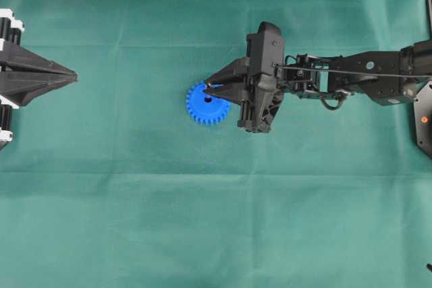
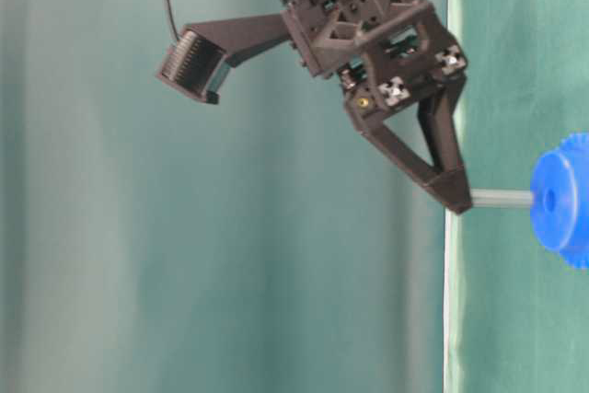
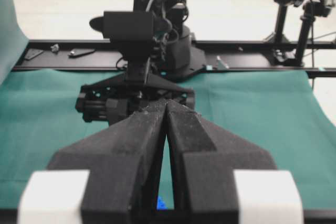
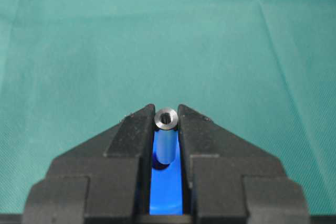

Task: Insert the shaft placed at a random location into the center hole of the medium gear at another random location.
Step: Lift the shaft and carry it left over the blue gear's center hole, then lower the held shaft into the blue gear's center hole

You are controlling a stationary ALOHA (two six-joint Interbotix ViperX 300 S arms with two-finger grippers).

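The whole table is covered by a green cloth (image 1: 202,220). The left gripper (image 1: 71,79) is parked at the left edge of the overhead view, fingers pressed together with nothing between them. The right gripper (image 4: 167,124) is reached out over the medium gear (image 1: 206,104), which lies flat on the cloth near the middle. The shaft (image 4: 166,140) is pinched between the right fingers (image 4: 131,135), pointing at the hub, its lower end right at the center hole (image 2: 550,198).

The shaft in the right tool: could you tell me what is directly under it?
Under the shaft lies the medium gear. Its lower end meets the raised hub; the center hole is still visible.
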